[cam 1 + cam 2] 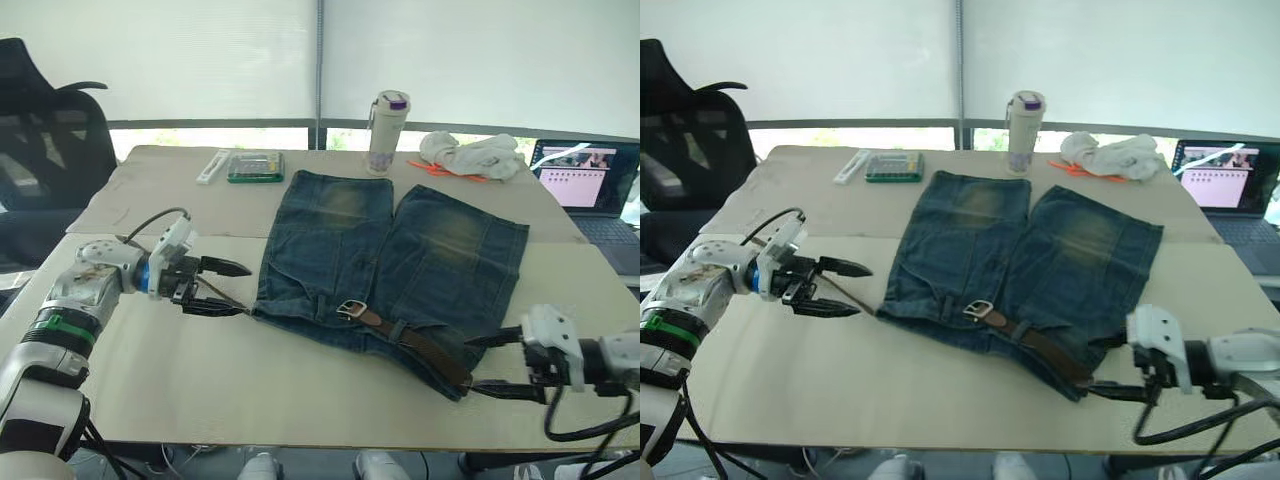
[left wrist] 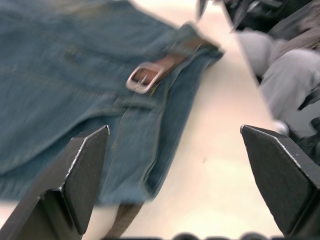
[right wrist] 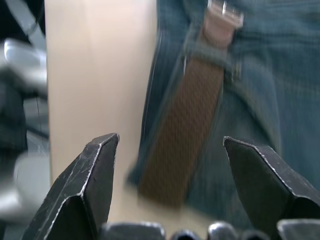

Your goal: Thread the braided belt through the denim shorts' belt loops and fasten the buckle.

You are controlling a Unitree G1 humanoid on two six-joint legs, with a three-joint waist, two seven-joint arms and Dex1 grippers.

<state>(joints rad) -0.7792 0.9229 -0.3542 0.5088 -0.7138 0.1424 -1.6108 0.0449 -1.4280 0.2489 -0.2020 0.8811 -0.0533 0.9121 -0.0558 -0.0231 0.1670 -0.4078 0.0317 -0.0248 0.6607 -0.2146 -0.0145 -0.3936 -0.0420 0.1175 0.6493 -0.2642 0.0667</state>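
Both grippers sit spread and empty: right gripper (image 1: 487, 365) beside the waistband's end, left gripper (image 1: 228, 288) by its other end. Between them the braided belt (image 1: 420, 345), buckle (image 1: 351, 309) showing, lies along the denim shorts (image 1: 400, 250) on the counter (image 1: 200, 370).

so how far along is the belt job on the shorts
Partly done: the dark-brown braided belt lies along the blue denim shorts' waistband and passes under at least one denim belt loop. The pale metal buckle looks unfastened. Nothing is in hand: the left gripper and right gripper are both open beside the waistband ends. Remaining loops and buckling are left.
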